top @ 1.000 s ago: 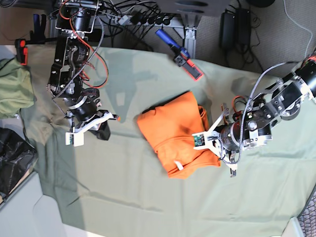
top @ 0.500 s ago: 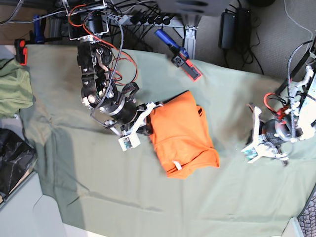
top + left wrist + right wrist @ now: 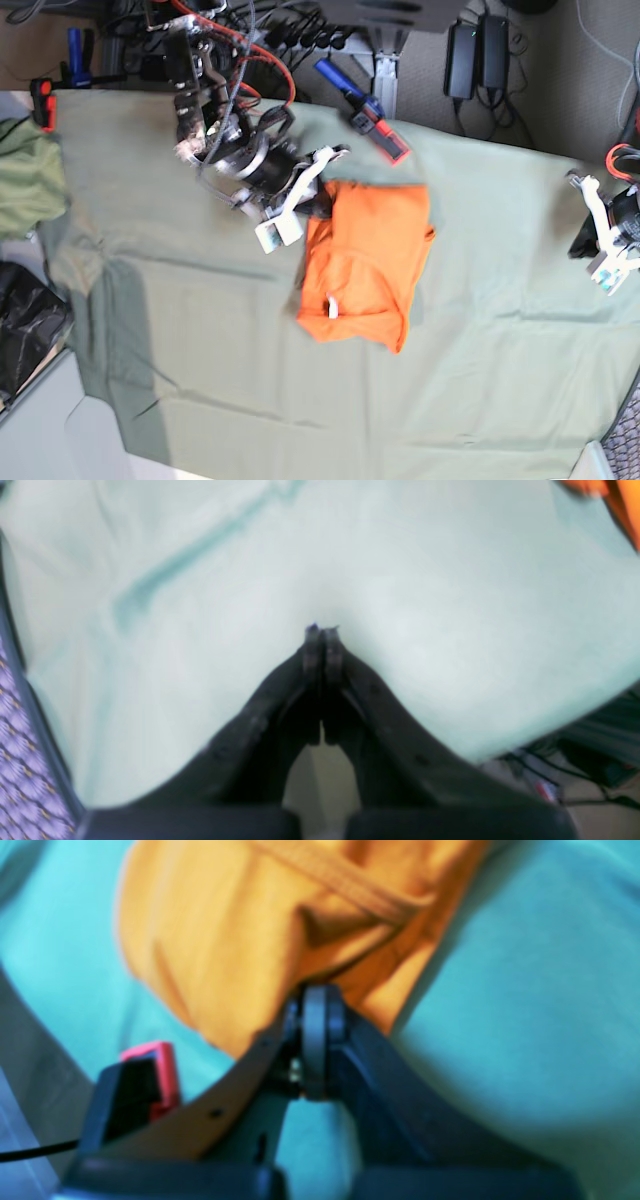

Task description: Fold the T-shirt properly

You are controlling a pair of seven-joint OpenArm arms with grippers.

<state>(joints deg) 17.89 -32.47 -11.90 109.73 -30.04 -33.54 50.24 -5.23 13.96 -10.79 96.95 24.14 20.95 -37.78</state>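
Right gripper (image 3: 318,200) sits at the upper-left corner of the orange T-shirt (image 3: 365,262), jaws drawn together. In the right wrist view the fingertips (image 3: 315,1010) meet with no gap, and orange fabric bunches directly ahead of and against them; whether a fold is pinched between them cannot be told through the blur. The T-shirt (image 3: 240,935) fills the area ahead of and to the left of that gripper (image 3: 315,1005), with a seam ridge running across it just beyond the tips.

From the base view the T-shirt lies folded into a compact, roughly rectangular bundle near the middle of the sage-green cloth (image 3: 200,330), extending away from the right gripper toward the near edge. A small white label (image 3: 331,311) shows on its lower-left part.

Left gripper (image 3: 588,245) is well apart from the T-shirt, out near the far side edge of the cloth. In the left wrist view its fingers (image 3: 327,650) are pressed together, nothing between them, above bare pale green cloth (image 3: 400,580). A sliver of orange (image 3: 625,505) shows at the frame's upper right corner, far ahead and to the side of that gripper (image 3: 321,630).

A blue-and-red clamp (image 3: 365,112) lies on the cloth edge beyond the right gripper. An olive-green garment (image 3: 28,180) rests off to the side, well clear of both grippers.
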